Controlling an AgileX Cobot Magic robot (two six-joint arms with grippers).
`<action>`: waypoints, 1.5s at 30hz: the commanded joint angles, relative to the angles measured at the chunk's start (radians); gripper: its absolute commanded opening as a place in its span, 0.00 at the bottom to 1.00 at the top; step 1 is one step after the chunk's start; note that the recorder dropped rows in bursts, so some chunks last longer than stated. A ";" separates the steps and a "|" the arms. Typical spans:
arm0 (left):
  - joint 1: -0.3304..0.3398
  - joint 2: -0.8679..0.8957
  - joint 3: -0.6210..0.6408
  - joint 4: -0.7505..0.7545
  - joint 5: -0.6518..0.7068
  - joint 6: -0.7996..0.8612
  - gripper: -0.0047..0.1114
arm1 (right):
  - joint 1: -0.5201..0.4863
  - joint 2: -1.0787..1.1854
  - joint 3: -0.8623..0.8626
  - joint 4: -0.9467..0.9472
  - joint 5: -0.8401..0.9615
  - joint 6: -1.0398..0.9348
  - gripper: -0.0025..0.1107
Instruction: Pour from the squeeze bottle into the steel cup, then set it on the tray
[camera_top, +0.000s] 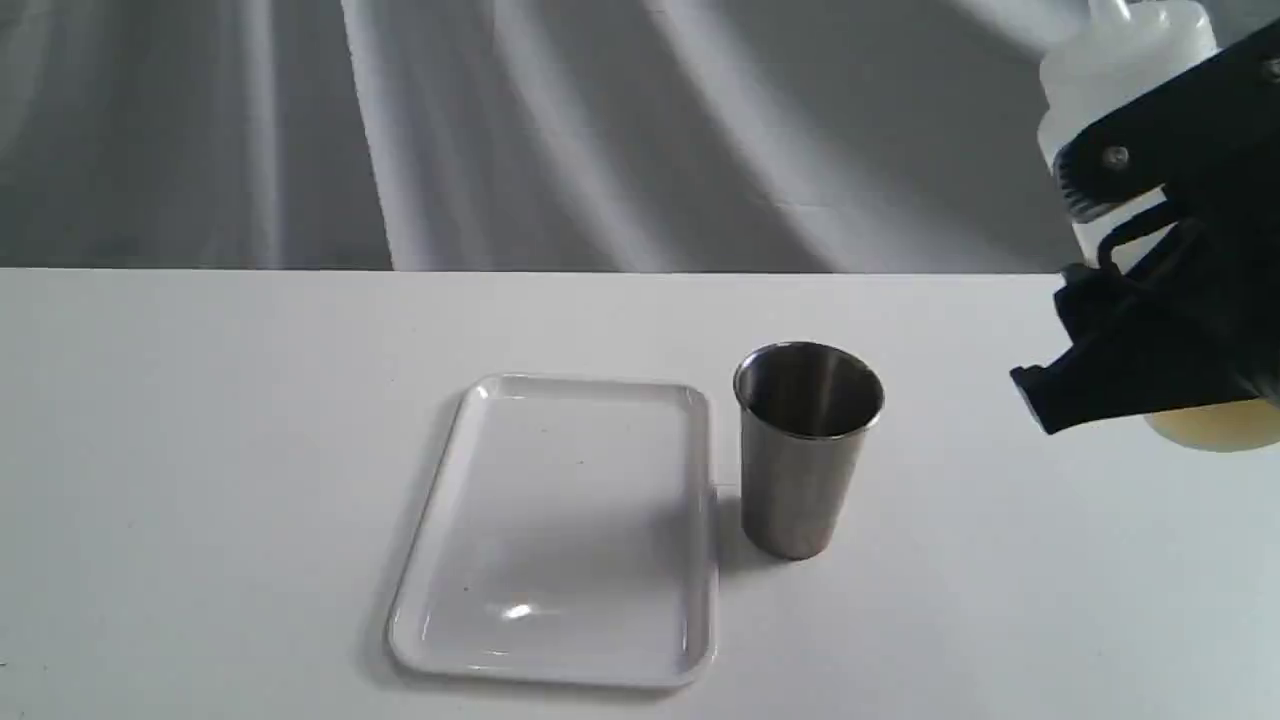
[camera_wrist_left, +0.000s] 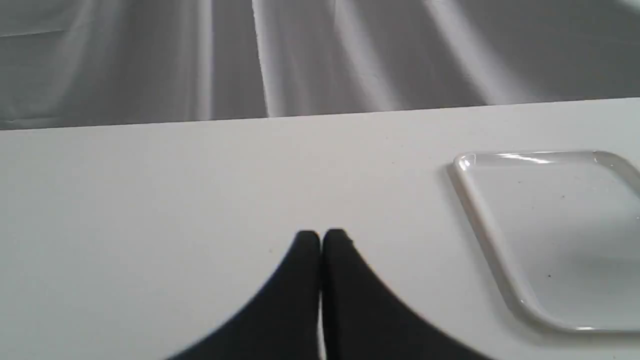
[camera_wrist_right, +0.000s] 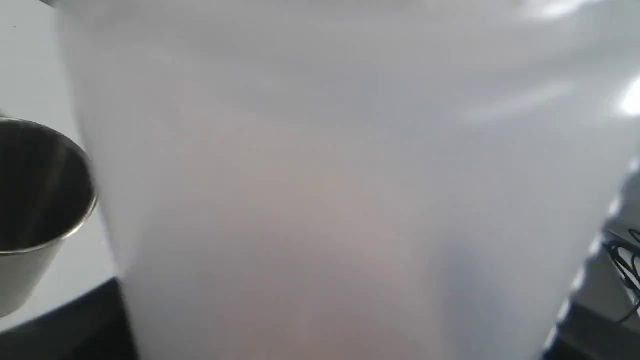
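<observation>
White tabletop would catch the spill if my right claw, pinching the squeeze bottle, tips it short of the steel cup.

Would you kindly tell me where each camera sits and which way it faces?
Exterior: raised, looking down across the table at tray, steel cup, grey backdrop; right gripper holding the squeeze bottle at right edge.
Left wrist: on the left arm, looking low past the shut left gripper toward the tray.
Right wrist: on the right arm, close against the squeeze bottle, steel cup beside it; two dark fingers show.
Shared: tray in exterior and left wrist; bottle and cup in exterior and right wrist.
</observation>
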 joint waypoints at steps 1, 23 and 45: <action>0.002 -0.003 0.004 -0.001 -0.008 -0.003 0.04 | -0.069 0.024 -0.002 -0.052 -0.061 -0.061 0.02; 0.002 -0.003 0.004 -0.001 -0.008 -0.005 0.04 | -0.158 0.534 -0.178 -0.172 0.086 -0.100 0.02; 0.002 -0.003 0.004 -0.001 -0.008 -0.005 0.04 | -0.166 0.616 -0.206 -0.285 0.199 -0.454 0.02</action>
